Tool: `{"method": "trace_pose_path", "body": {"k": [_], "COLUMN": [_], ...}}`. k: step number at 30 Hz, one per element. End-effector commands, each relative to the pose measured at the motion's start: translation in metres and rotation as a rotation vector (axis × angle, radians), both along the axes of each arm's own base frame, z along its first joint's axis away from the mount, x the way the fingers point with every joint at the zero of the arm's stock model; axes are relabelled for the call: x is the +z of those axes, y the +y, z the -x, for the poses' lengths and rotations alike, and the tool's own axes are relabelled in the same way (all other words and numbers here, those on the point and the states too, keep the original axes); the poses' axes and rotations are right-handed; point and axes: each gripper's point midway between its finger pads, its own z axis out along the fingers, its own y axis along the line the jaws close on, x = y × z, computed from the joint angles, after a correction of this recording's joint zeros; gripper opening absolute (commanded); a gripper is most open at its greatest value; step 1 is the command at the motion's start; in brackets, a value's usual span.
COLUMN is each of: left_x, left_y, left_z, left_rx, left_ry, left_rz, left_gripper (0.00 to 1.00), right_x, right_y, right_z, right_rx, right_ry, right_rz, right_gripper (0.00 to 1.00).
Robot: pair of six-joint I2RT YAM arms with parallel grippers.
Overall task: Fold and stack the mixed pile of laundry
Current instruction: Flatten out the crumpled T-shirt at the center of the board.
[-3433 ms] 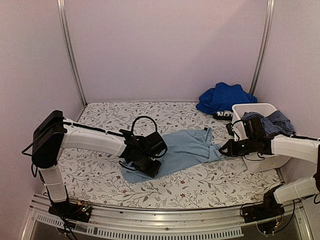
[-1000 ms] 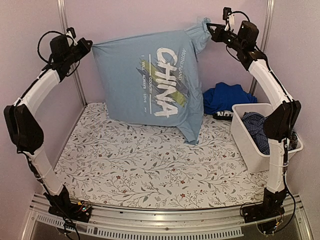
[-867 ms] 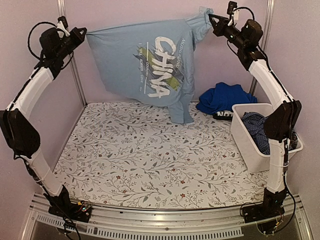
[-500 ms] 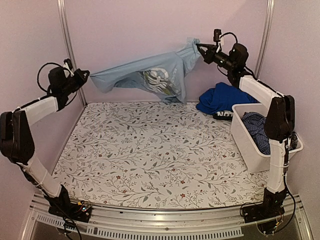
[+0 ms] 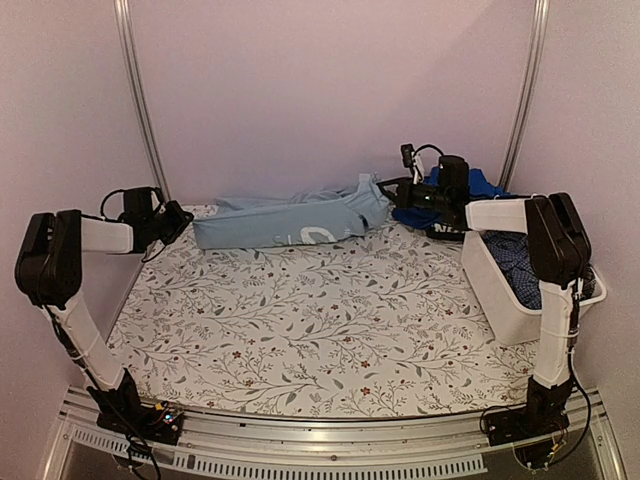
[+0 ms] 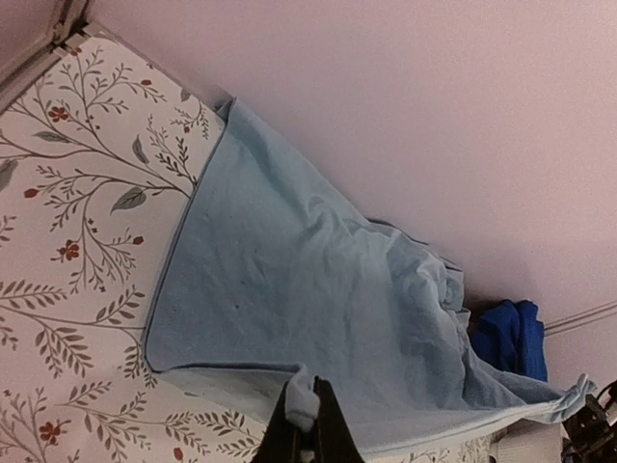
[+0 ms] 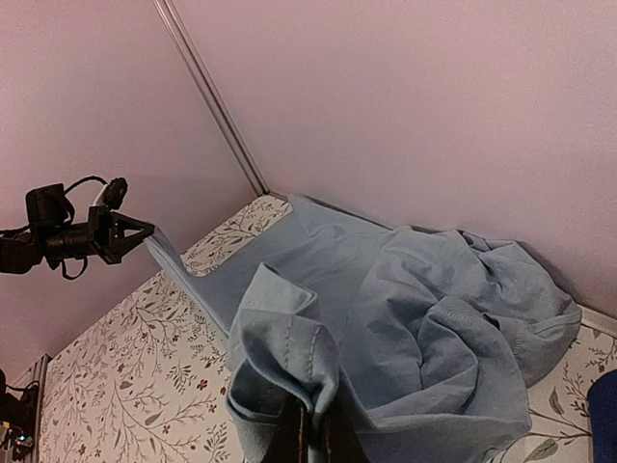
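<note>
A white plastic tub (image 5: 508, 305) stands at the right edge of the white leaf-and-flower table cover (image 5: 320, 320), two metal corner posts (image 5: 138, 110) rise beside the pale back wall (image 5: 330, 90), and an aluminium rail (image 5: 300, 440) runs along the near edge.

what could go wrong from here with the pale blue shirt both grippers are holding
1. The pale blue shirt is bunched in folds near the right gripper, so it may land creased rather than flat.
2. It sits right along the back wall, so its far edge could ride up the wall.
3. The right gripper is close to the royal blue garment and might drag it along.
</note>
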Motion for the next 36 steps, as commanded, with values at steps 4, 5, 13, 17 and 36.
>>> {"method": "trace_pose_path", "body": {"k": [4, 5, 13, 17, 36], "left_x": [0.027, 0.034, 0.041, 0.034, 0.032], "left_y": [0.017, 0.018, 0.012, 0.014, -0.01], "left_z": [0.046, 0.054, 0.132, 0.188, 0.142], "left_rx": [0.099, 0.108, 0.11, 0.166, 0.057], "left_ry": [0.045, 0.049, 0.143, 0.209, 0.195], "left_rz": [-0.004, -0.011, -0.023, -0.009, -0.146], "left_gripper": [0.0, 0.0, 0.0, 0.2, 0.67], "right_x": [0.065, 0.066, 0.029, -0.001, -0.043], "right_y": [-0.017, -0.018, 0.004, 0.026, 0.028], "right_z": [0.045, 0.052, 0.154, 0.246, 0.163], "right_rx": [0.009, 0.008, 0.093, 0.28, 0.155], "right_ry": [-0.007, 0.006, 0.19, 0.322, 0.404], "right_rz": [0.017, 0.032, 0.202, 0.238, 0.309], "right_gripper": [0.0, 0.0, 0.0, 0.29, 0.64]}}
